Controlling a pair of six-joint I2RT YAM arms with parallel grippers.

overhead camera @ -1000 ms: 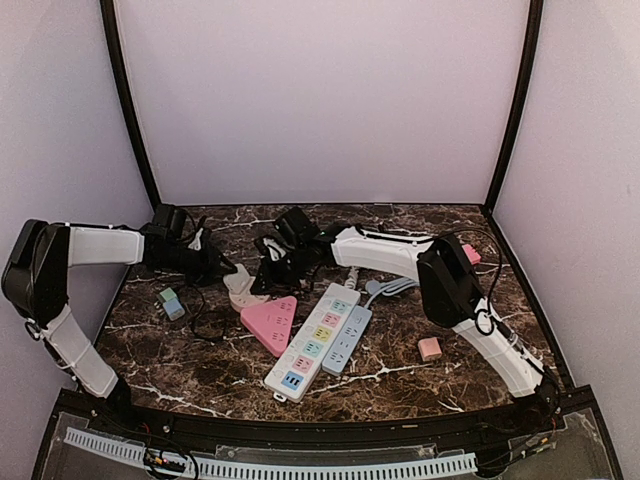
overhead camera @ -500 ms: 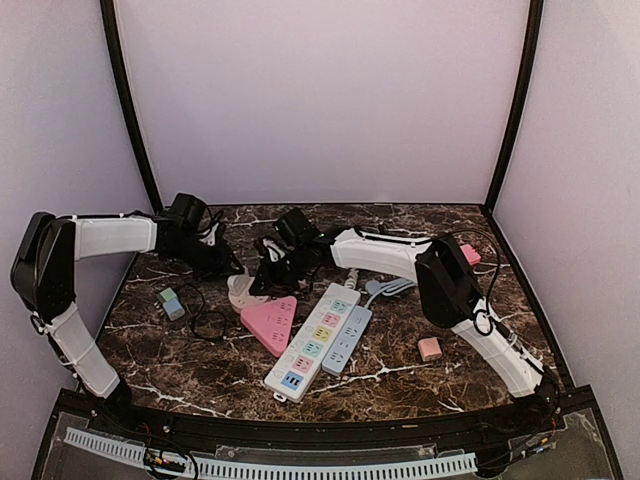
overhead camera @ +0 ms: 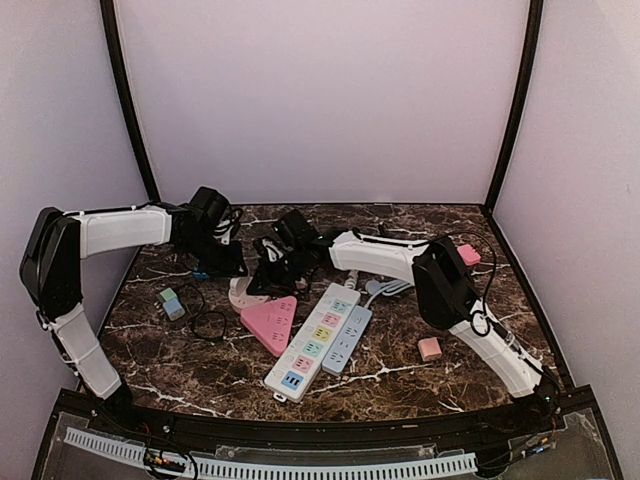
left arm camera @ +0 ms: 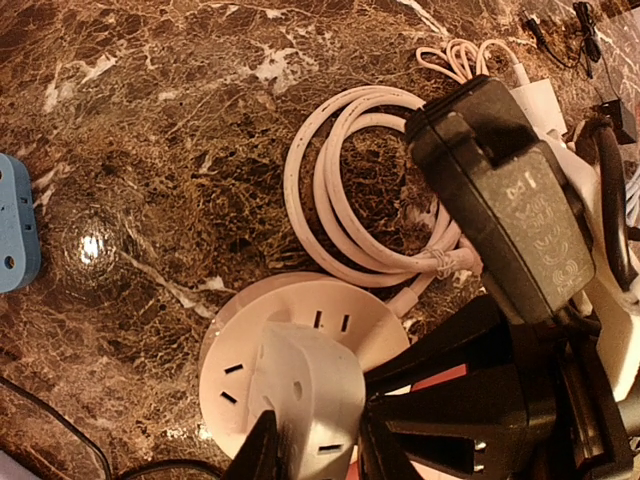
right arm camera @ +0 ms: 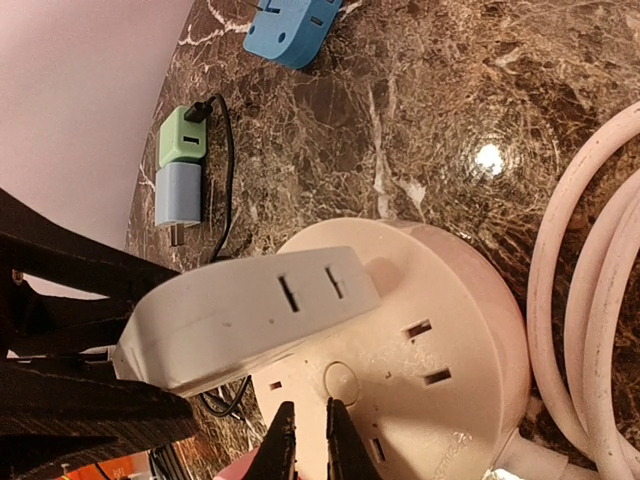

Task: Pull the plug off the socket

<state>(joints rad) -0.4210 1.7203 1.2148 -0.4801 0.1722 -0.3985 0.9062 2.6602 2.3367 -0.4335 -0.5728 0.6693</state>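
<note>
A round pale-pink socket [left arm camera: 235, 340] [right arm camera: 450, 330] lies on the marble table [overhead camera: 243, 294], with a white plug [left arm camera: 310, 395] [right arm camera: 250, 315] standing on it. My left gripper [left arm camera: 318, 455] [overhead camera: 228, 262] is closing on the plug, one finger at each side. My right gripper [right arm camera: 308, 440] [overhead camera: 262, 272] comes in from the right, shut with only a slit between its tips, which rest on the socket's face beside the plug. Nothing is between its fingers.
A coiled white cable [left arm camera: 350, 190] lies just behind the socket. A blue adapter [right arm camera: 290, 30], a green and grey adapter [overhead camera: 171, 302], a pink triangular socket [overhead camera: 270, 322], two power strips [overhead camera: 312, 342] and a pink cube [overhead camera: 429, 348] lie around.
My left gripper has turned at the socket, and its fingers have closed in on the plug. The right gripper has narrowed slightly and stayed in place.
</note>
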